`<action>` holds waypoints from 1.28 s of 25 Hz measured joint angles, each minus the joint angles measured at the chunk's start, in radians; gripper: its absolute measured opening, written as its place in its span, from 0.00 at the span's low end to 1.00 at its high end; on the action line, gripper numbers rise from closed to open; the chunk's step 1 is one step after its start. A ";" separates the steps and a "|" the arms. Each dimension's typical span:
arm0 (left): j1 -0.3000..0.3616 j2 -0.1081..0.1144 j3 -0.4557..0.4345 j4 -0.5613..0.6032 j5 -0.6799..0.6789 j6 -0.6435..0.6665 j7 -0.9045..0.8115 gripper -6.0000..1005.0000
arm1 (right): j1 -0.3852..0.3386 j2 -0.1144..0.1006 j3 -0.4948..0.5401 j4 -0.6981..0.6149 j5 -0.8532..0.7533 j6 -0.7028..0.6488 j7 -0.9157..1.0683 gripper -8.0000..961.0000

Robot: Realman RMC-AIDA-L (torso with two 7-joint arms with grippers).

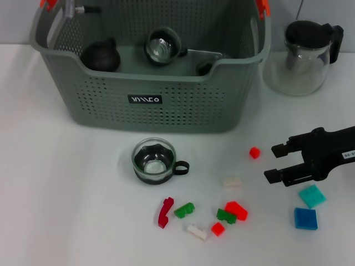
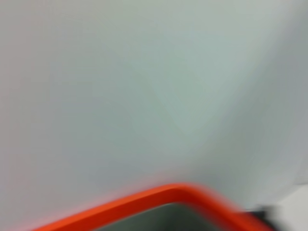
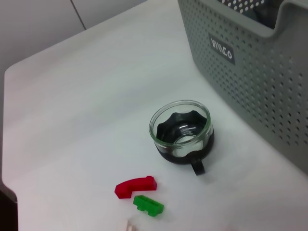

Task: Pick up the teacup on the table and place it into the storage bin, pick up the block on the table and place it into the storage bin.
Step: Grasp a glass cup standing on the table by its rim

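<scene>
- The right gripper (image 1: 277, 163) hovers above the table (image 1: 66, 210) at the right side, its two black fingers spread apart and holding nothing.
- The teacup (image 1: 154, 160) stands upright on the table just in front of the storage bin (image 1: 150, 105), well to the left of that gripper, handle turned toward it.
- Between cup and gripper lie a small red block (image 1: 254, 152) and a white block (image 1: 232, 182); the red one is nearest the fingertips, not touching them.
- More blocks are scattered nearer the robot: a curved red piece (image 1: 165, 212), a green block (image 1: 184, 210), and two blue tiles (image 1: 308, 208) under the gripper.
- Another cup (image 1: 162, 45) already lies in the bin.
- The left gripper is at the bin's far left corner; whether it is open or closed I cannot tell.
</scene>
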 joint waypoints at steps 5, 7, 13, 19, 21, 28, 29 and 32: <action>0.172 -0.036 -0.035 0.274 -0.275 0.408 0.221 0.70 | -0.001 -0.005 0.016 0.003 0.000 0.001 -0.008 0.81; 0.218 -0.046 -0.043 0.324 -0.314 0.511 0.282 0.70 | 0.000 -0.007 0.021 0.006 0.000 0.001 -0.009 0.81; 0.347 -0.052 -0.015 0.344 -0.347 0.778 0.481 0.70 | 0.000 -0.003 0.035 0.008 0.000 0.000 -0.005 0.81; 0.391 -0.053 0.001 0.240 -0.228 0.814 0.707 0.70 | 0.000 0.006 0.037 0.015 0.000 0.002 0.008 0.81; 0.386 -0.054 0.018 0.198 -0.140 0.776 0.750 0.70 | 0.001 0.008 0.037 0.028 0.000 0.002 0.010 0.81; 0.350 -0.052 0.123 0.090 0.050 0.578 0.765 0.70 | 0.012 0.009 0.037 0.072 0.000 0.016 0.013 0.81; 0.347 -0.052 0.139 0.081 0.063 0.552 0.766 0.70 | 0.012 0.010 0.037 0.073 0.000 0.017 0.017 0.81; 0.343 -0.053 0.181 0.071 0.100 0.483 0.767 0.70 | 0.011 0.013 0.037 0.073 0.000 0.017 0.018 0.81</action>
